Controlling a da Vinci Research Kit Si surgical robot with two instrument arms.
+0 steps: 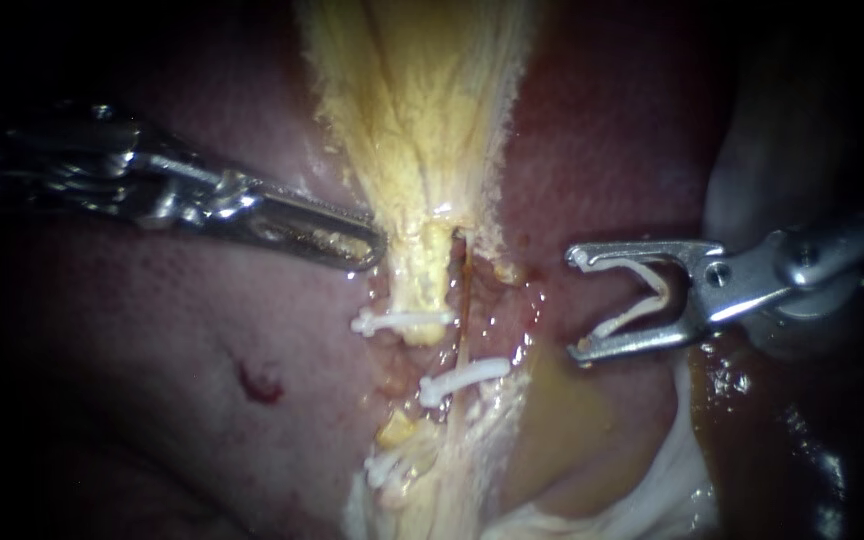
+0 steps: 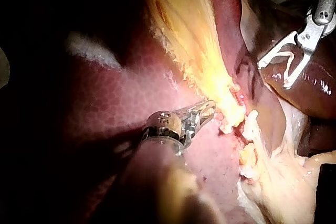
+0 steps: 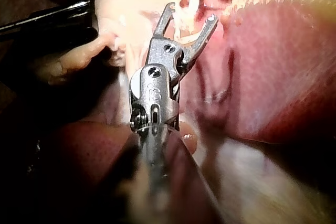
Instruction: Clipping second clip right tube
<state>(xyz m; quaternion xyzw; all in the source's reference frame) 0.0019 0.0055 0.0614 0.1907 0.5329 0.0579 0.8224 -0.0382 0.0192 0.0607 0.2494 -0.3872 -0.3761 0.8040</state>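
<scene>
Right jaws: right instrument (image 1: 576, 305) stands wide apart with a white loaded clip (image 1: 620, 324) seated between, one leg against each jaw; not on any tube
Left jaws: left instrument (image 1: 377, 250) is closed on the edge of the yellow tissue (image 1: 422, 120), apparently keeping it taut
Right tube (image 1: 465, 300): thin brownish strand just beside the thicker yellow tube (image 1: 422, 275), well apart from the loaded clip
Placed clip (image 1: 464, 376): white, seemingly across the right tube lower down
Neighbouring clip (image 1: 402, 322): white, on the yellow tube
Liver (image 1: 152, 350): dark red bed on both sides
Step in hand: judged to be the approach, with closing not begun
Method: bring the open legs square across the thin strand alone, near the placed clip but clear of it, with both leg tips visible past the tube before closing; avoid catching the yellow tube
</scene>
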